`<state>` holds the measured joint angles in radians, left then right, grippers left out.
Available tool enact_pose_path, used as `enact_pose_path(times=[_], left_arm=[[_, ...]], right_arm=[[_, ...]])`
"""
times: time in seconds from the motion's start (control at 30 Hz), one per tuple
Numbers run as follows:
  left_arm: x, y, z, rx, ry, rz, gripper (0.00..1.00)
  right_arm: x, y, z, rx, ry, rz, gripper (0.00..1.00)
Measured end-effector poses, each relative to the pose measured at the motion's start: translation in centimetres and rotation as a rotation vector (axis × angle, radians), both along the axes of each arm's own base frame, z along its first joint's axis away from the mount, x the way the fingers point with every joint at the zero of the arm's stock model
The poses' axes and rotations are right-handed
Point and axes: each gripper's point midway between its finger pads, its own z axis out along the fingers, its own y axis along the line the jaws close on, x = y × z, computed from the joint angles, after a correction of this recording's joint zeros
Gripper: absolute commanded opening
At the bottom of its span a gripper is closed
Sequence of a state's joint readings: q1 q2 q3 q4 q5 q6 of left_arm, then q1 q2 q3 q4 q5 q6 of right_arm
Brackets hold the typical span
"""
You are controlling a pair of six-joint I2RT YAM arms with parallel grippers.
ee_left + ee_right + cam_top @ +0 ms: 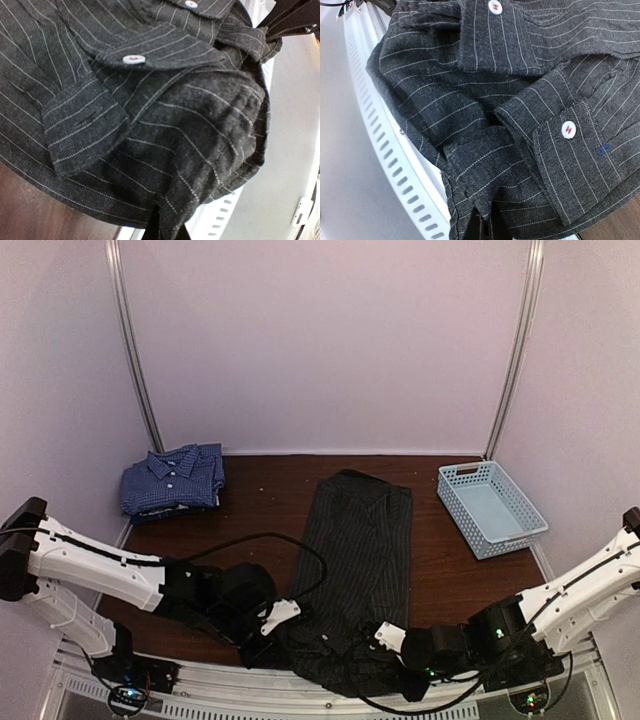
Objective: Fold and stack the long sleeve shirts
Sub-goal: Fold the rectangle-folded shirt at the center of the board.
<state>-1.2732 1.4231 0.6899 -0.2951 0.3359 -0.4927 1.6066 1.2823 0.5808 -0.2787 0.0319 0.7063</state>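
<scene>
We note the black shirt (358, 525) laid lengthwise, near end bunched; left gripper (284, 638) and right gripper (369, 647) each clench that end. Blue shirt (172, 478) lies folded left of it, basket (521, 531) right.

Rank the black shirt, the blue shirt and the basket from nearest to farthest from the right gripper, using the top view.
1. black shirt: centre of the table, its near end right at the right gripper.
2. basket: far right.
3. blue shirt: far left, folded.
</scene>
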Motion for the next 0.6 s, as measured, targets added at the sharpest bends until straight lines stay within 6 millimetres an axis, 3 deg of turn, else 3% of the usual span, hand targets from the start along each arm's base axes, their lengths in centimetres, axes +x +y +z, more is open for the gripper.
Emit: enact_pose_path(times=[0.13, 0.23, 0.47, 0.6], left_arm=[[1.4, -0.7, 1.9, -0.045, 0.017, 0.029, 0.0], [4.8, -1.4, 3.7, -0.101, 0.014, 0.096, 0.0], [15.1, -1.8, 7.3, -0.2, -0.024, 0.271, 0.0], [20.4, -3.4, 8.3, -0.242, -0.034, 0.295, 0.0]], right_arm=[[1.3, -0.2, 2.0, 0.05, 0.006, -0.032, 0.0], [4.0, -0.5, 3.5, 0.069, -0.008, -0.096, 0.0], [14.4, -2.9, 8.1, 0.086, -0.076, -0.343, 0.0], [20.6, -4.4, 9.7, 0.063, -0.109, -0.449, 0.01]])
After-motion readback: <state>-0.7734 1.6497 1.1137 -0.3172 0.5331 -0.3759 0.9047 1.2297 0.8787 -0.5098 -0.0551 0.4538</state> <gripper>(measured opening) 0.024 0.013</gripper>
